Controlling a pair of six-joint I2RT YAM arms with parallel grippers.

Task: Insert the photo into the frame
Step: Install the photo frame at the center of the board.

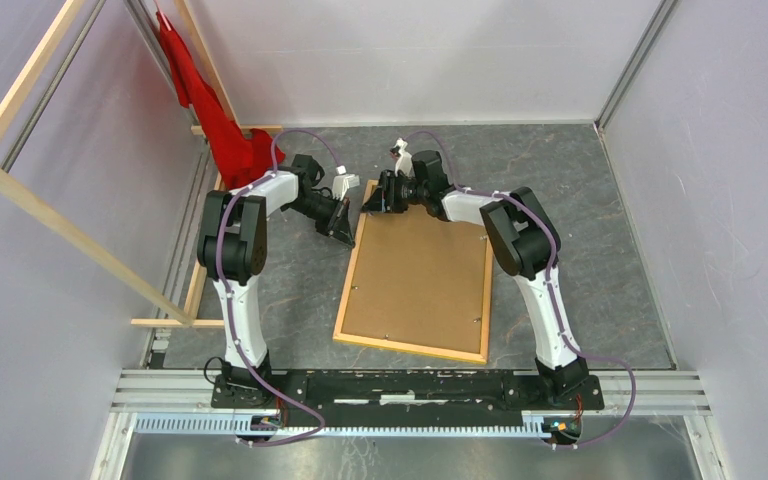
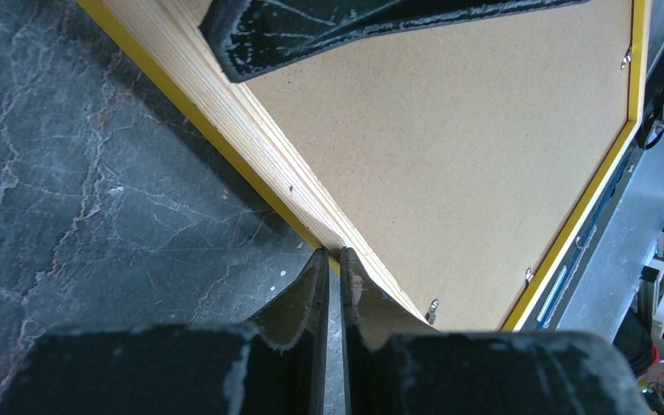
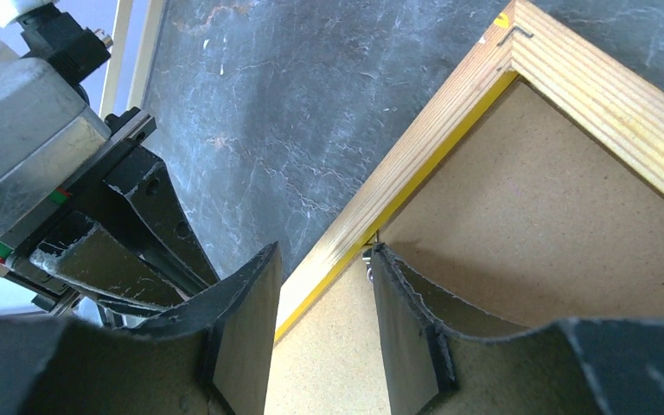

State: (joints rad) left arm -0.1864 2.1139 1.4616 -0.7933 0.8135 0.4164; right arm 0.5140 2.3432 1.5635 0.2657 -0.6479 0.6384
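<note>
The frame lies back-up on the dark table, its light wood rails edged in yellow. The brown backing board fills it. The photo is hidden. My left gripper is shut and empty, its tips at the outer edge of the frame's left rail. My right gripper is open near the frame's far left corner. Its fingers straddle the left rail, one outside the rail and one over the board by a small metal tab.
A red cloth hangs at the back left. Wooden beams lean along the left wall. Pale walls enclose the table. The arms' base rail runs along the near edge. The two grippers are close together.
</note>
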